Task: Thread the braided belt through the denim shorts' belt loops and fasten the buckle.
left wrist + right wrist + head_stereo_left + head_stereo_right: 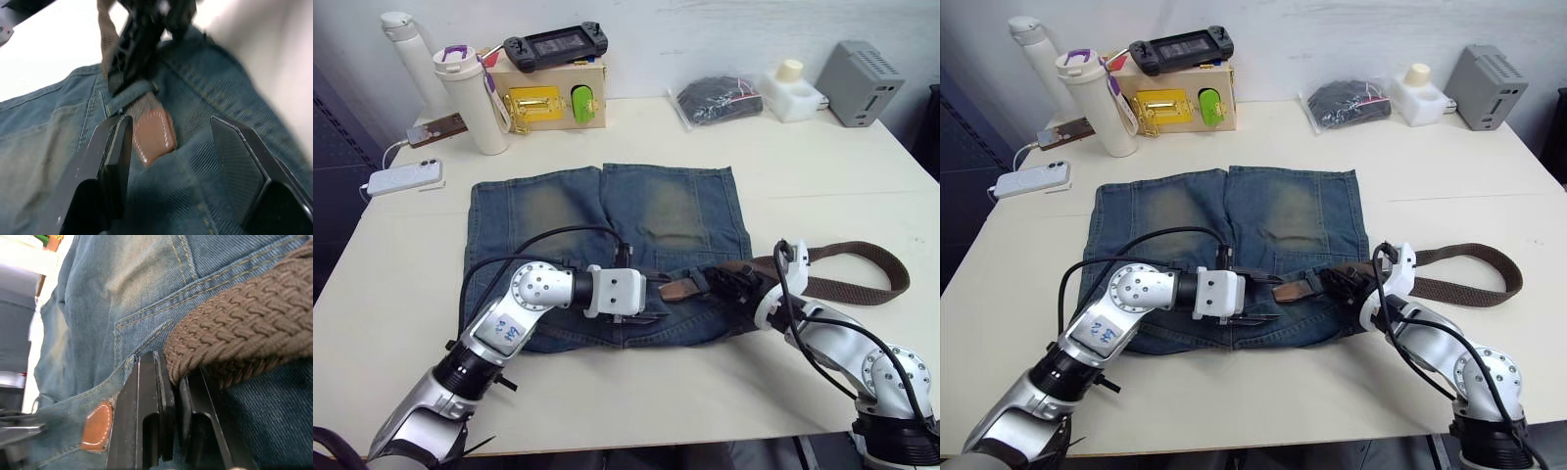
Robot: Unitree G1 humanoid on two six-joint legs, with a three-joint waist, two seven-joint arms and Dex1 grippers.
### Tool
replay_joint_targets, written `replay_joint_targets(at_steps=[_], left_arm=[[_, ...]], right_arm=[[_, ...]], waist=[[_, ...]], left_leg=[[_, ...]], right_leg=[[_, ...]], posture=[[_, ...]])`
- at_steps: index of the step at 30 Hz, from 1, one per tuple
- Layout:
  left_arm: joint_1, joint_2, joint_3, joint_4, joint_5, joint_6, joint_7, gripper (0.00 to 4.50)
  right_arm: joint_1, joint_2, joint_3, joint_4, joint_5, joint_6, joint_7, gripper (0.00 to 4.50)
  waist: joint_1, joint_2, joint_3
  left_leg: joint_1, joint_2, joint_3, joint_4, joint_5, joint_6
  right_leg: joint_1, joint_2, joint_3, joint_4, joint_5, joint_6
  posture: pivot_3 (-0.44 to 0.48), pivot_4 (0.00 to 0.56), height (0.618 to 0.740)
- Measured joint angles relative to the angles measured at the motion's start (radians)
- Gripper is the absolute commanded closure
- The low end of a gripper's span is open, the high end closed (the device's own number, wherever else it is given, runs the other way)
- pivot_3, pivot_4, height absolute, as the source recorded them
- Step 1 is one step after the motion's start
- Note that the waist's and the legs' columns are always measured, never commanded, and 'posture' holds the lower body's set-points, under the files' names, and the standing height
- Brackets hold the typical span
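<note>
White table (822, 176): denim shorts (607, 211) flat at centre, right gripper (171, 396) pinching the braided belt (862, 257) at the near waistband, left gripper (171, 147) spread wide around its leather tip (154, 134).

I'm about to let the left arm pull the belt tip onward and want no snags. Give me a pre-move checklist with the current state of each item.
1. Leather tip of the braided belt has emerged from a belt loop: ok.
2. Left gripper open, fingers either side of the tip: ok; not yet closed on it.
3. Right gripper pinching the belt behind the loop: ok.
4. Slack: belt lies looped on the table to the right: ok.
5. Denim shorts flat: ok.
6. Buckle position: cannot tell.
</note>
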Motion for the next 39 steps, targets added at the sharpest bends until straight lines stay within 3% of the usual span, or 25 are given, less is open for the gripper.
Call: replay_joint_targets(at_steps=[5,12,32,35,39], left_arm=[[-0.041,-0.030,-0.005,0.078,0.090,-0.110,0.009,1.67],[-0.068,-0.066,0.000,0.120,0.143,-0.122,0.010,1.67],[-0.096,-0.132,0.028,0.201,0.188,-0.158,0.034,1.67],[-0.098,-0.135,0.032,0.201,0.188,-0.152,0.035,2.48],[-0.099,-0.133,0.045,0.191,0.181,-0.124,0.029,4.19]], right_arm=[[-0.005,0.002,-0.016,0.036,0.074,-0.006,-0.030,4.50],[0.008,0.037,-0.025,0.042,0.106,-0.037,-0.045,4.50],[0.043,0.086,-0.042,0.050,0.150,-0.070,-0.004,4.50],[0.042,0.086,-0.040,0.050,0.147,-0.069,-0.002,4.50],[0.039,0.086,-0.033,0.049,0.143,-0.068,-0.001,4.50]], waist=[[-0.002,-0.003,-0.002],[-0.003,-0.005,-0.003],[-0.019,-0.007,-0.005],[-0.020,-0.007,-0.005],[-0.021,-0.007,-0.007]], left_leg=[[0.001,0.000,-0.001,0.000,0.000,0.000],[0.001,0.000,-0.002,0.000,0.000,0.000],[0.002,0.000,-0.004,-0.001,0.000,0.000],[0.002,0.000,-0.004,-0.001,0.000,0.000],[0.002,0.000,-0.005,-0.002,0.000,0.000]], right_leg=[[0.001,0.000,0.000,0.000,0.000,0.000],[0.002,0.001,0.000,0.000,0.000,0.000],[0.003,0.001,-0.001,0.000,0.000,0.000],[0.003,0.001,-0.002,0.000,0.000,0.000],[0.002,0.001,-0.002,0.000,0.000,0.000]], posture=[[0.000,0.150,0.645],[0.000,0.150,0.645],[0.000,0.150,0.645],[0.000,0.150,0.645],[0.000,0.150,0.645]])
